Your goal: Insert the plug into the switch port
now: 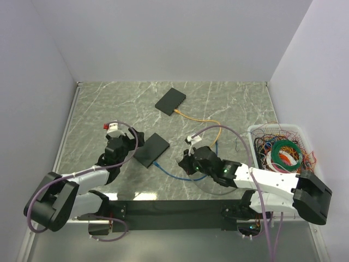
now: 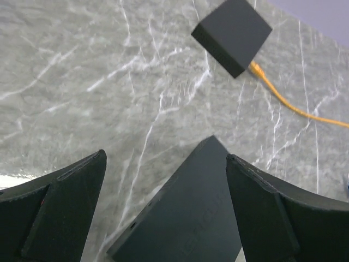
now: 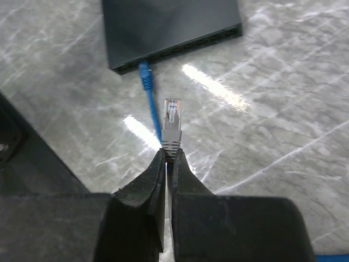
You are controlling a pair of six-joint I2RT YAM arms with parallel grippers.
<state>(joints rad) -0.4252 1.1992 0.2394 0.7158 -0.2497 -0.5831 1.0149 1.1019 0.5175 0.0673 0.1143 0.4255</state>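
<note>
The near black switch [image 1: 152,149] lies flat on the marble table between the two arms. Its port row faces my right gripper [image 3: 169,155], and a blue cable [image 3: 146,82] sits in one port at the left end. My right gripper [image 1: 185,161] is shut on the grey boot of a clear-tipped plug [image 3: 171,123]. The plug points at the switch [image 3: 169,27] and hangs a short way before the ports. My left gripper [image 2: 164,157] is open, its fingers standing either side of the switch's far corner [image 2: 191,218] without touching it.
A second black switch [image 1: 170,101] lies farther back with an orange cable [image 1: 202,119] running from it towards the right. A white bin [image 1: 252,134] full of tangled cables stands at the right edge. White walls close in the table.
</note>
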